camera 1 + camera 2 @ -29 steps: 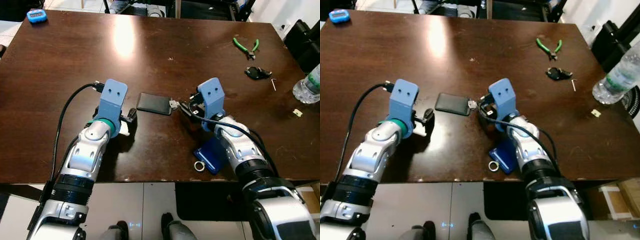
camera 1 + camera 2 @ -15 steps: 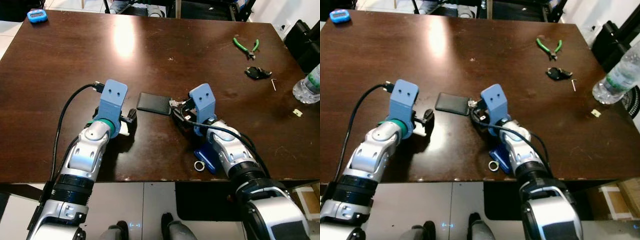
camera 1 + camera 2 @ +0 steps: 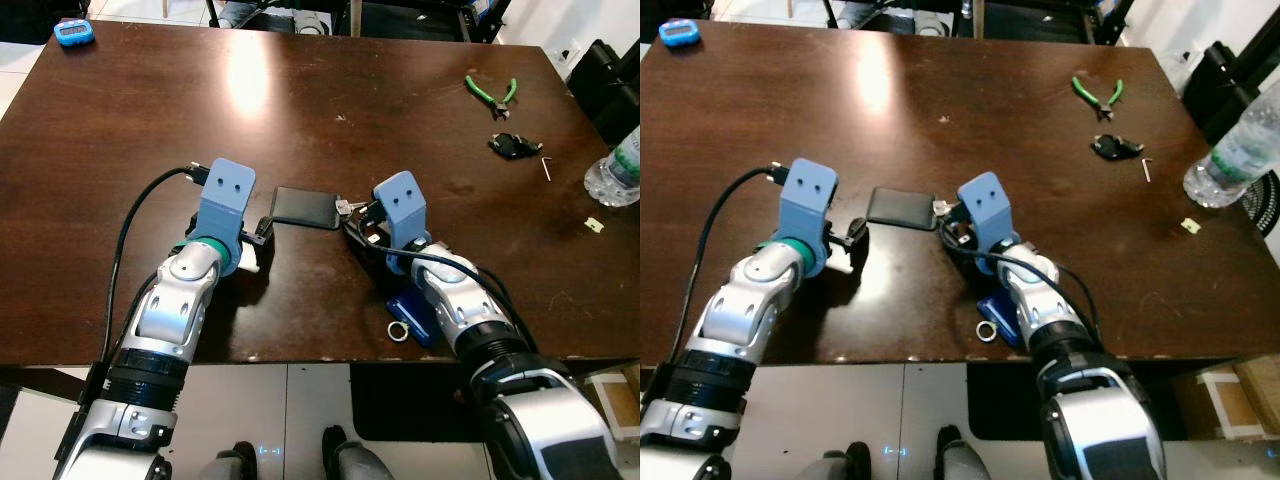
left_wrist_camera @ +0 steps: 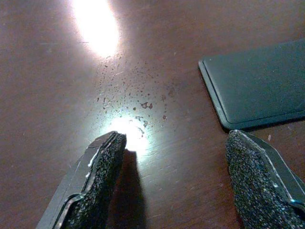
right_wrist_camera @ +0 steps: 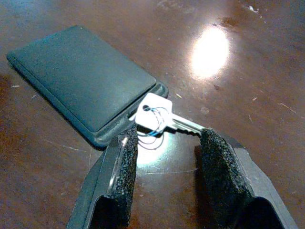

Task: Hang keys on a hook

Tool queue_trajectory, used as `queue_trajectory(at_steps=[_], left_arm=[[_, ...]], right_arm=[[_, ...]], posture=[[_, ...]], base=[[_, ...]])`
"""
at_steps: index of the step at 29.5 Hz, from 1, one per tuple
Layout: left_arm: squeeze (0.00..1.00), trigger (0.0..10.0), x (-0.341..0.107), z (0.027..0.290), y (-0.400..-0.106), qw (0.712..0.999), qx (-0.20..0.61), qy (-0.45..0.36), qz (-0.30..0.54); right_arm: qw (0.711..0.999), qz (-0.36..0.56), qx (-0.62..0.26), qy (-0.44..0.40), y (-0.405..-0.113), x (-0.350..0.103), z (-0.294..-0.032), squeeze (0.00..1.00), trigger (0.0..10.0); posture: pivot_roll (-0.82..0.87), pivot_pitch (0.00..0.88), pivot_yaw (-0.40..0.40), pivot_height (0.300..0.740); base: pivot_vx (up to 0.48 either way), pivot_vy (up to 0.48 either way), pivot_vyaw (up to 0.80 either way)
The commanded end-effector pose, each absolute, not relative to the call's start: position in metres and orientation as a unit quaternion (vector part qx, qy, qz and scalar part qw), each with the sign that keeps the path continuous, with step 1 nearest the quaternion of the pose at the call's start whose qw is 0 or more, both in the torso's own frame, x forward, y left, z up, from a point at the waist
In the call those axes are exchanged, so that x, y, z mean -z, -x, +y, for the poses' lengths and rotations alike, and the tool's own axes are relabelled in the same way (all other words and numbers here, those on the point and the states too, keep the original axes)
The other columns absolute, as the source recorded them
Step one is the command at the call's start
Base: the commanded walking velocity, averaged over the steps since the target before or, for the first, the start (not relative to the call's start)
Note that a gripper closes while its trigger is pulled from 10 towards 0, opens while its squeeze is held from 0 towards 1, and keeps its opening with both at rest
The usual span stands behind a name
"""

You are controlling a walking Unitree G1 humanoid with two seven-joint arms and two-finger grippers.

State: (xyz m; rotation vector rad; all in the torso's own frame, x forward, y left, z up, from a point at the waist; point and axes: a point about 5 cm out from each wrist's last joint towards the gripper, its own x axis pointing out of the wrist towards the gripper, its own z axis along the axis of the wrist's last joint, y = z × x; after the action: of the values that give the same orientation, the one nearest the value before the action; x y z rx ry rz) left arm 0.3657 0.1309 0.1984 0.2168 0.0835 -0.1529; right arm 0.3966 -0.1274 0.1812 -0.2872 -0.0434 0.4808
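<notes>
Right now my right gripper [image 5: 164, 160] is resting low over the dark brown table [image 3: 300, 110] with its two foam-padded fingers [image 5: 125, 162] spread apart and clasping nothing. Between those fingertips the silver key [image 5: 159, 119] is lying flat on the wood, its square head just ahead of one pad and its blade reaching across toward the other; a thin loop of wire is threading through the head. I cannot tell whether either pad is actually touching the metal. Just beyond the key, a flat black fob [image 5: 86, 78] with rounded corners is lying on the table, and the key's head is sitting against its near corner.

My left gripper [image 4: 190, 176] is likewise lying released on the table, fingers wide, on the other side of that black fob, with the fob's corner just ahead of one fingertip [image 4: 252, 171] and bare wood between the pads.

Behind my right wrist, near the table's front edge, a blue tag [image 3: 418, 318] with a metal ring [image 3: 398, 331] is lying. Well off to my right, green-handled pliers [image 3: 492, 92], a black key bunch [image 3: 515, 146], a small hex key [image 3: 547, 169] and a plastic bottle [image 3: 615, 172] are sitting. Far beyond my left gripper, at the table's corner, a small blue timer [image 3: 74, 32] is resting.
</notes>
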Motion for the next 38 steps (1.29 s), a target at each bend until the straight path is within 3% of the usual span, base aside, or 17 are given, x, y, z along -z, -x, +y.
queue_trajectory(at_steps=[1,4,8,9,10,11,14,15,16,38], left_arm=[[0.0,10.0,-0.1903,0.1311,-0.3626,0.99,0.076,-0.108,0.057],[0.0,10.0,-0.1904,0.1312,-0.3625,0.99,0.076,-0.108,0.058],[0.0,10.0,-0.1903,0.1308,-0.3622,0.99,0.076,-0.108,0.058],[0.0,10.0,-0.1903,0.1307,-0.3621,0.99,0.075,-0.108,0.058],[0.0,10.0,-0.1903,0.1306,-0.3621,0.99,0.075,-0.108,0.058],[0.0,10.0,-0.1902,0.1305,-0.362,0.99,0.075,-0.108,0.059],[0.0,10.0,-0.1902,0.1304,-0.3619,0.99,0.075,-0.108,0.059],[0.0,10.0,-0.1901,0.1304,-0.3619,0.989,0.075,-0.108,0.059],[0.0,10.0,-0.1899,0.1305,-0.3618,0.989,0.075,-0.109,0.06],[0.0,10.0,-0.1853,0.13,-0.3618,0.988,0.074,-0.116,0.064]], right_arm=[[0.961,-0.003,-0.238,0.142,-0.395,-0.1713,-0.1268,0.0,9.0],[0.961,-0.003,-0.236,0.142,-0.3954,-0.1714,-0.1263,0.0,9.1],[0.963,-0.004,-0.231,0.142,-0.3962,-0.1718,-0.1259,0.0,8.0],[0.963,-0.005,-0.228,0.141,-0.3965,-0.1722,-0.1261,0.0,5.9],[0.964,-0.005,-0.226,0.14,-0.3967,-0.1724,-0.1262,0.0,5.9],[0.965,-0.007,-0.223,0.139,-0.397,-0.1729,-0.1265,0.0,3.5],[0.965,-0.008,-0.221,0.138,-0.3972,-0.1733,-0.1268,0.0,3.5],[0.966,-0.01,-0.219,0.137,-0.3973,-0.1738,-0.1269,0.0,1.3],[0.967,-0.013,-0.217,0.135,-0.3975,-0.1745,-0.1269,0.0,0.0],[0.965,-0.038,-0.237,0.102,-0.3956,-0.1778,-0.1171,0.0,0.0]], posture=[[-0.12,0.266,0.013,0.74],[-0.12,0.267,0.013,0.74],[-0.12,0.268,0.013,0.74],[-0.12,0.268,0.013,0.74],[-0.12,0.268,0.013,0.74],[-0.12,0.268,0.013,0.74],[-0.12,0.268,0.013,0.74],[-0.12,0.267,0.014,0.74],[-0.11,0.264,0.015,0.74],[-0.11,0.244,0.02,0.74]], base=[[0.0,0.0,0.0],[0.0,0.0,0.0],[0.0,0.0,0.0],[0.0,0.0,0.0],[0.0,0.0,0.0],[0.0,0.0,0.0],[0.0,0.0,0.0],[0.0,0.0,0.0],[0.0,0.0,0.0],[0.0,0.0,0.0]])
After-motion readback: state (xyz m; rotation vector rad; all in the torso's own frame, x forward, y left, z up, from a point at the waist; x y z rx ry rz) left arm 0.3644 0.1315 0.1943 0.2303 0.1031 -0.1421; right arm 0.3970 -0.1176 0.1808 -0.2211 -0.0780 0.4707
